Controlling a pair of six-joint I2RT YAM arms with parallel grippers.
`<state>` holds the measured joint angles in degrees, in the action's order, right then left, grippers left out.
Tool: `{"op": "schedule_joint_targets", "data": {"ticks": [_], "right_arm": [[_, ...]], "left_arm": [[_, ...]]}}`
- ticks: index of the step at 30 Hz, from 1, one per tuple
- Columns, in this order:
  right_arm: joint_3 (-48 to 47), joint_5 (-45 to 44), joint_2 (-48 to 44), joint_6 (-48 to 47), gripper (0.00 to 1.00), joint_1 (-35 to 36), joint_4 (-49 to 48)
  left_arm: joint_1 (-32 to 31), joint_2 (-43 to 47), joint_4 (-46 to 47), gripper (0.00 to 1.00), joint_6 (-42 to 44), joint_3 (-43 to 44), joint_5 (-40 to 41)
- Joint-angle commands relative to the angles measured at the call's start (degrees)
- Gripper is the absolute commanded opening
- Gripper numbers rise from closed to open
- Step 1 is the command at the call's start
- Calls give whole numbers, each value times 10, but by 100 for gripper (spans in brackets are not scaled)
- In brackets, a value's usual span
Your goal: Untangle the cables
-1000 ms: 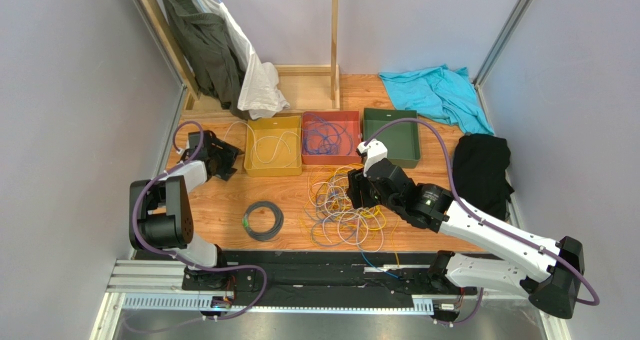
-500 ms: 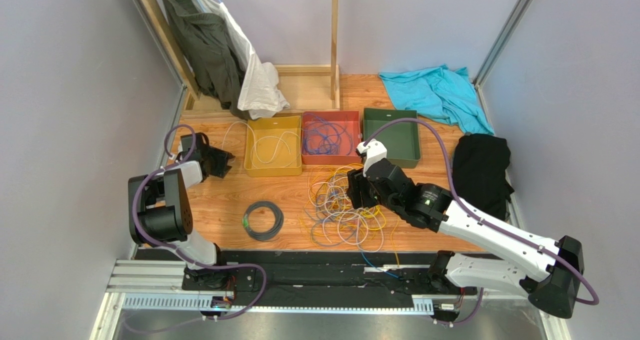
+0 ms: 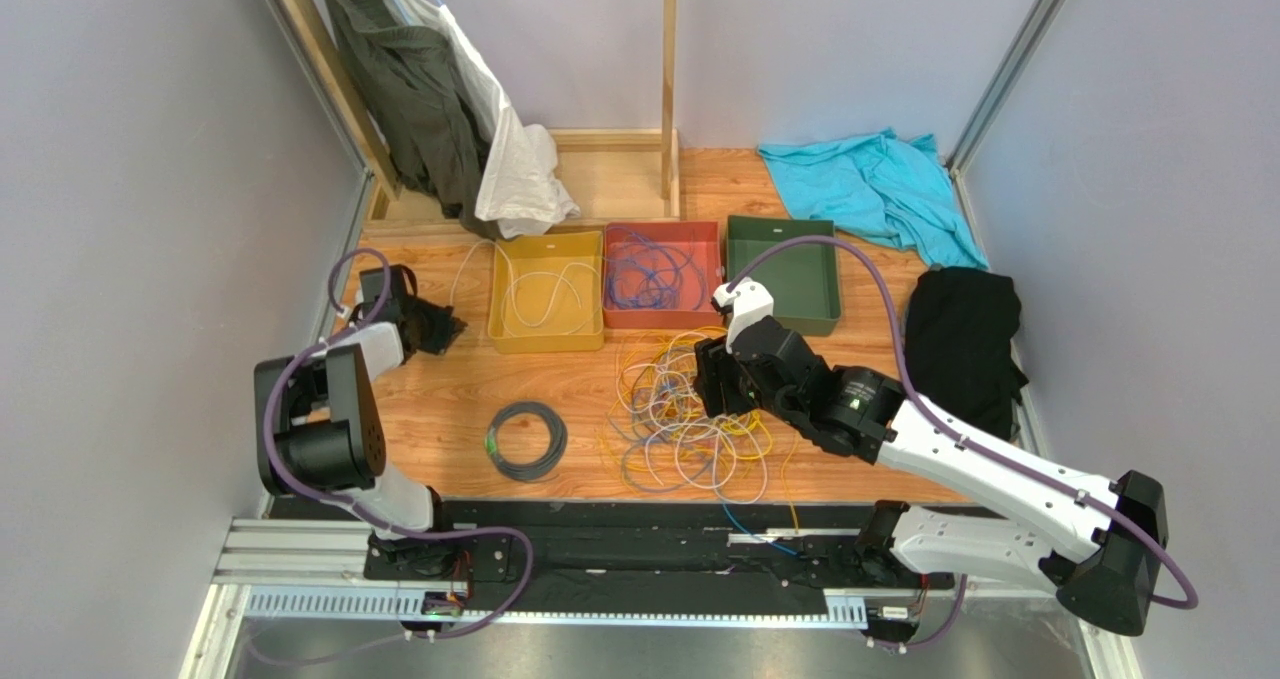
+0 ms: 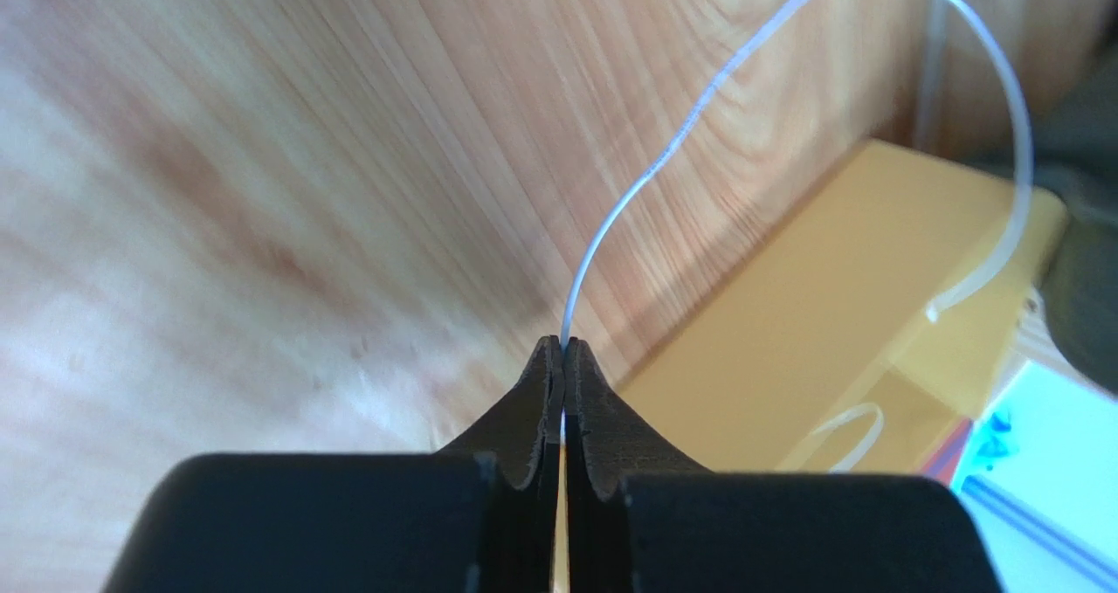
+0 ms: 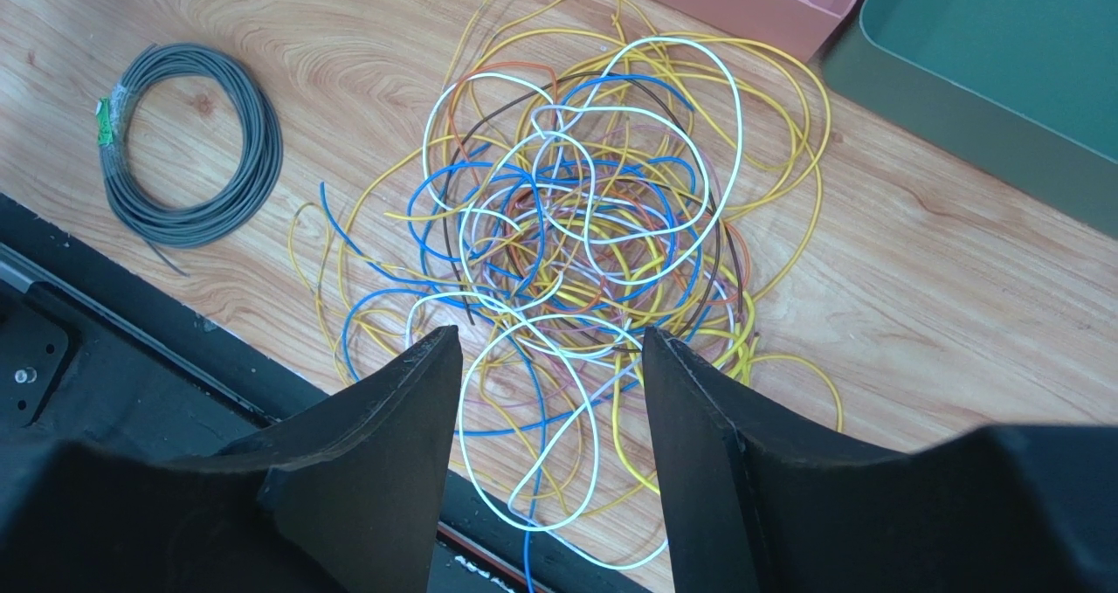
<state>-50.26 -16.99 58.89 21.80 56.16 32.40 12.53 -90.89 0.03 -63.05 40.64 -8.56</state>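
The left gripper [image 4: 564,352], pinched shut on a white cable [image 4: 617,220], has it running right, apparently into the yellow tray [image 4: 814,305].

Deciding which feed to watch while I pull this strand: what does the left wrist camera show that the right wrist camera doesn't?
Only left wrist: the left hand shut on a thin white cable. Only right wrist: the open right hand above the tangled cables, and the grey coil beside them. Both: the wooden table and the yellow box, just a corner of it in the right wrist view.
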Motion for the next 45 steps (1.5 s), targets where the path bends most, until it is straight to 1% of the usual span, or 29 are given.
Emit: {"op": "schedule_joint_targets", "data": {"ticks": [1, 2, 3, 4, 5, 6, 9, 14, 19, 20, 24, 25, 28, 33, 36, 40, 45], "right_arm": [[-12, -5, -11, -4, 57, -1, -8], [-12, -4, -12, -4, 57, -1, -8], [-12, -2, -13, -4, 57, -1, -9], [-12, -1, -14, -4, 57, -1, -10], [-12, -1, -14, -4, 57, -1, -10], [-12, -1, -15, -4, 57, -1, -11], [-16, 7, -18, -3, 57, -1, -15], [-28, 11, -26, -2, 57, -1, -5], [-20, 5, -53, -4, 57, 0, 9], [-16, 3, -57, -1, 57, 0, 9], [2, 7, -70, 4, 57, 0, 6], [3, 8, -74, 6, 57, 0, 7], [8, 9, -80, 8, 57, 0, 6], [9, 4, -95, 4, 57, 0, 15], [17, -2, -107, 5, 57, 0, 16], [25, -8, -120, 6, 57, 0, 22], [31, -23, -128, -4, 57, -1, 30]], "left_arm": [[5, 116, -42, 0, 41, 25, 0], [5, 162, -64, 0, 56, 34, 3], [5, 184, -76, 0, 63, 44, 5], [5, 200, -88, 0, 70, 74, 2], [4, 214, -123, 0, 87, 95, -6], [0, 214, -145, 0, 95, 141, -21], [-29, 220, -174, 0, 109, 180, -30], [-84, 224, -177, 0, 116, 184, -36], [-123, 235, -196, 0, 136, 175, -31], [-149, 237, -199, 0, 140, 175, -28], [-207, 245, -210, 0, 138, 167, -10], [-230, 249, -213, 0, 134, 165, -5], [-255, 253, -214, 0, 124, 159, 13], [-255, 214, -201, 0, 124, 156, 25], [-255, 164, -193, 0, 129, 166, 35], [-255, 65, -183, 0, 128, 187, 35], [-252, -12, -171, 0, 123, 201, 43]]}}
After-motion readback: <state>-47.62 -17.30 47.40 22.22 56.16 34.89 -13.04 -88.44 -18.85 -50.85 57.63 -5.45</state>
